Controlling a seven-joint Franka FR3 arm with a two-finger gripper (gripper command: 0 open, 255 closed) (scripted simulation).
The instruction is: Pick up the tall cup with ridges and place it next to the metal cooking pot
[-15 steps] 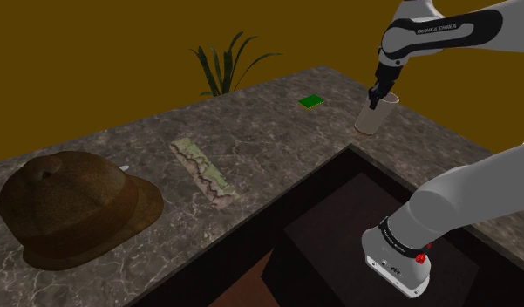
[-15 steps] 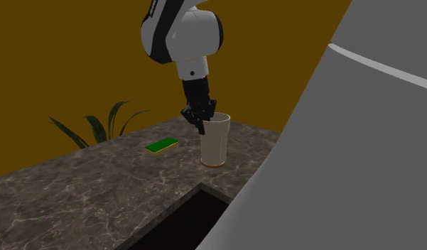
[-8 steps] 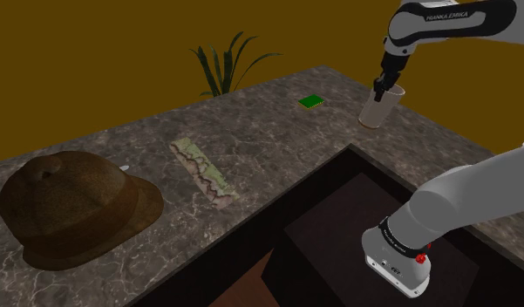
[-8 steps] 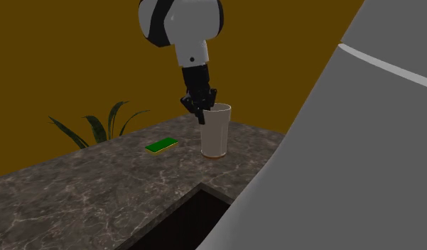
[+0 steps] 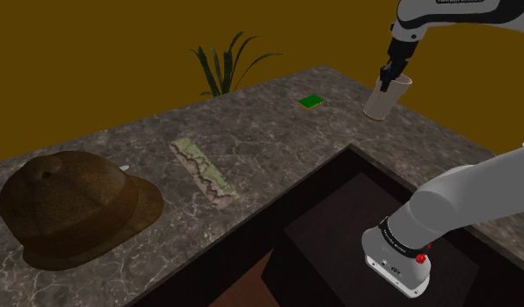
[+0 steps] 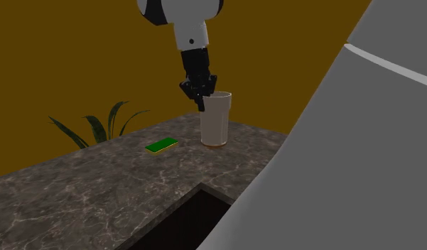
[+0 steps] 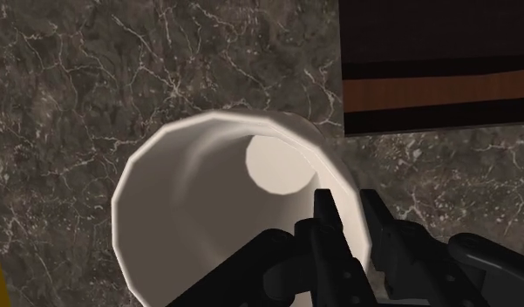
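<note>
A tall pale cup hangs upright just above the far right end of the dark marble counter. My black gripper is shut on its rim, one finger inside the cup and one outside. From the second exterior view, the cup is off the counter, with the gripper pinching its upper edge on that view's left. The wrist view looks down into the cup, with the gripper clamped on the wall. A brown domed, brimmed object sits at the counter's near left.
A small green flat item lies left of the cup. A mottled strip lies mid-counter. A deep dark recess opens in front of the cup. A plant stands behind the counter. The arm's grey body looms on the right.
The gripper has risen with the cup in it; the cup has left the counter, moved up and slightly away, and is still upright.
</note>
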